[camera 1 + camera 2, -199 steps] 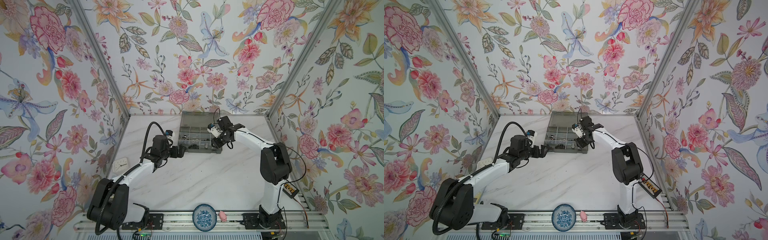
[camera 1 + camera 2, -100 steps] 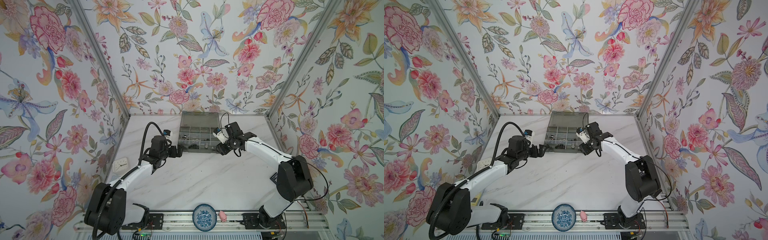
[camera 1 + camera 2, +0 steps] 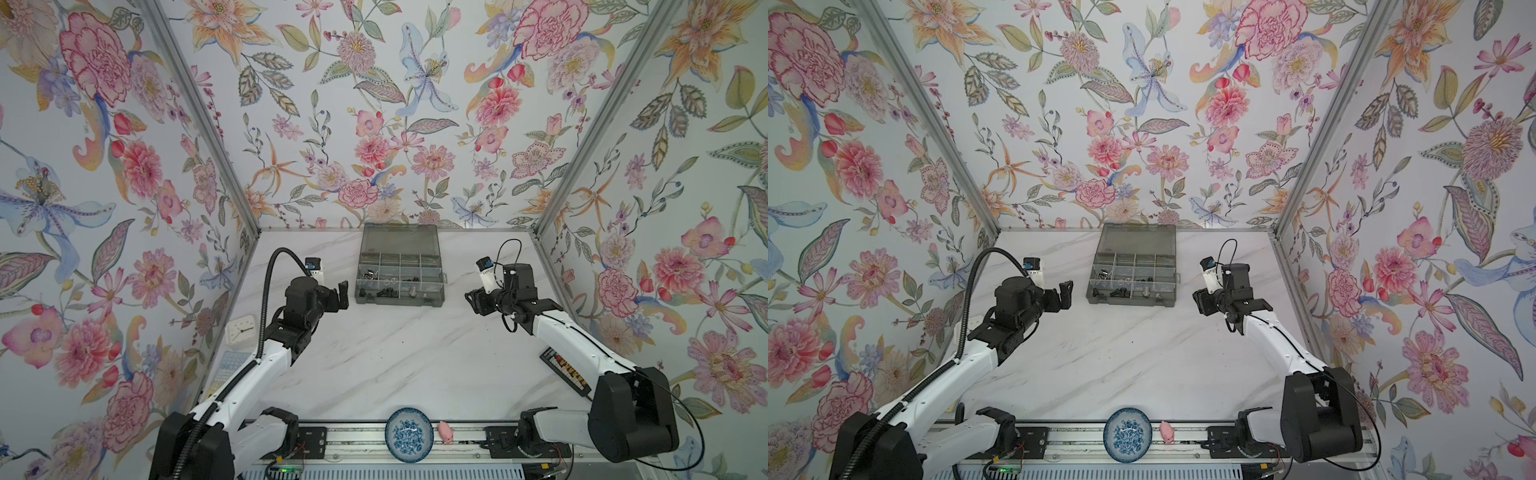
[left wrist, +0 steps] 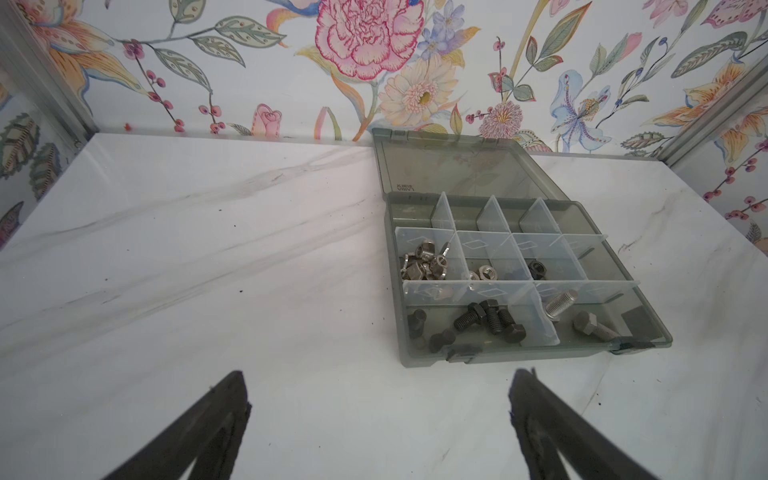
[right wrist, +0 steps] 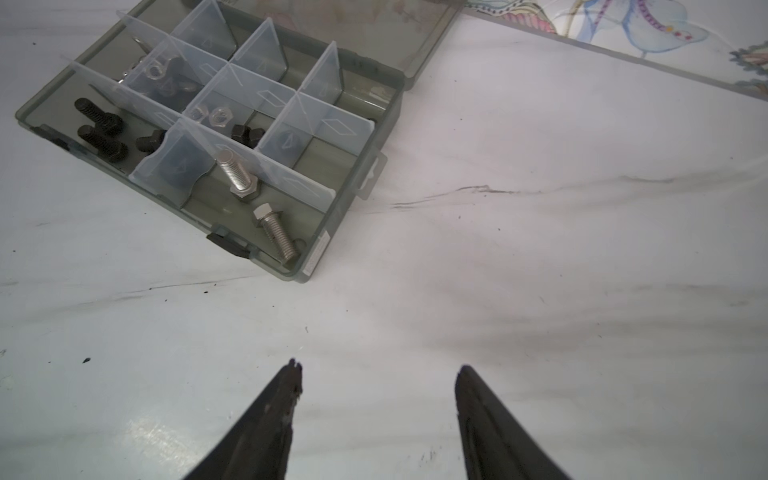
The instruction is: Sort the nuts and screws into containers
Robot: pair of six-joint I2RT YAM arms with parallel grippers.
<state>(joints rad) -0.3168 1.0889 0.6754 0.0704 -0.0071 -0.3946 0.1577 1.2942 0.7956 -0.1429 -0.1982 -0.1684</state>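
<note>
Nearest, on the front rail, sits a blue-and-white bowl (image 3: 409,434) with a small pink object (image 3: 446,432) just beside it; beyond them stretches the marble tabletop (image 3: 395,357). Farther in, the left hand (image 3: 340,296) hangs over the tabletop just left of the organizer box (image 3: 399,301), its jaws spread wide with nothing between them; the right hand (image 3: 471,301) hangs to the box's right, a little farther off, its jaws parted less widely and likewise holding nothing. The box stands at the back middle, all the hardware inside it. In the near row the black screws (image 4: 486,318) lie heaped in the left compartment; the two silver screws (image 5: 276,232) share the right one, one flat and one tilted against a divider. In the middle row the wing nuts (image 4: 424,264) fill the leftmost compartment; the round silver nuts (image 4: 484,272) lie in the next; two black hex nuts lie in the third. The lid (image 3: 400,239) lies folded back flat towards the flowered far wall (image 3: 374,124).
</note>
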